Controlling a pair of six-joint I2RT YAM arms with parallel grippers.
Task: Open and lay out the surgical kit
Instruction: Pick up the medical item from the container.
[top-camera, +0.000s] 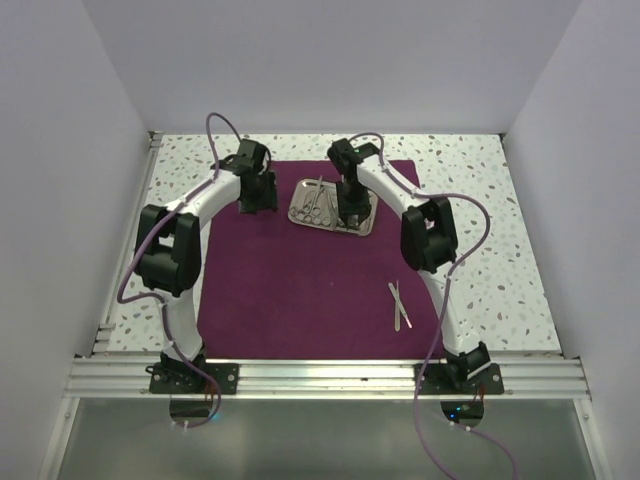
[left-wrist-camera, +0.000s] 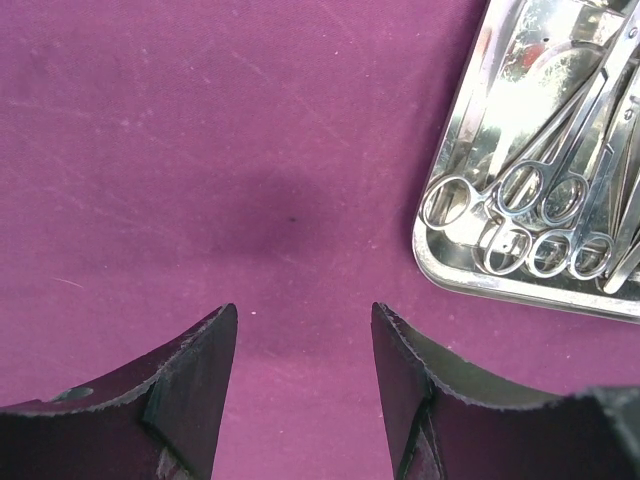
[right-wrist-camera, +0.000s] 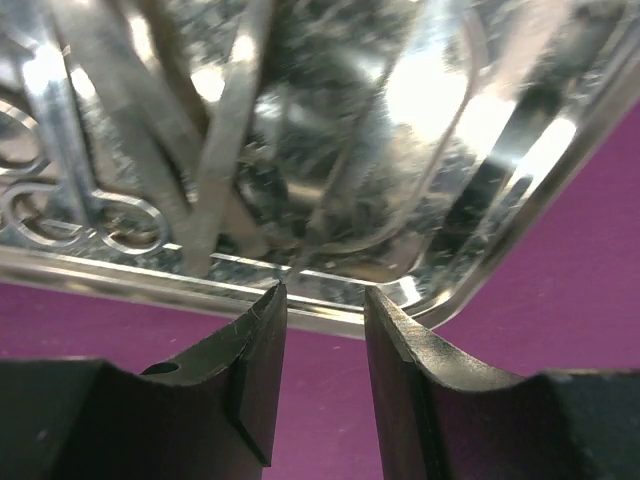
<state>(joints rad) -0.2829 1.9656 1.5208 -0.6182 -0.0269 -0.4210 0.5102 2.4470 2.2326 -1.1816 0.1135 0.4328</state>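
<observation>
1. Right tool (right-wrist-camera: 325, 318) hangs low at the near rim of the steel tray (right-wrist-camera: 150, 278). Its two dark fingers (right-wrist-camera: 255, 380) stand a narrow gap apart, with only the tray's rim and purple cloth (right-wrist-camera: 560, 300) showing between them, so it grips nothing.
2. Just past those fingertips, the tray's rounded corner curves off to the right. Blurred silver shanks cross one another inside the tray.
3. Left tool (left-wrist-camera: 305, 345) is spread wider and is also empty. It is poised over bare cloth, with the tray's near corner off to its right and apart from it.
4. Ring-handled instruments (left-wrist-camera: 520, 200) lie in the tray, their finger rings bunched against its near wall and overlapping.
5. In the top view, the tray sits slightly askew on the far half of the cloth. The left tool is just beside its left end and the right tool is over its right part.
6. Two slim instruments lie crossed on the cloth near its right edge, well apart from the tray and close beside the right arm.
7. Spread flat, the cloth runs forward to the aluminium rail (top-camera: 320, 378), where both arm bases are bolted. A broad open stretch of it lies between the two arms.
8. Speckled worktop (top-camera: 480, 200) shows beyond the cloth's left, far and right edges, widest on the right.
9. White walls (top-camera: 60, 150) close in the left, far and right sides.
</observation>
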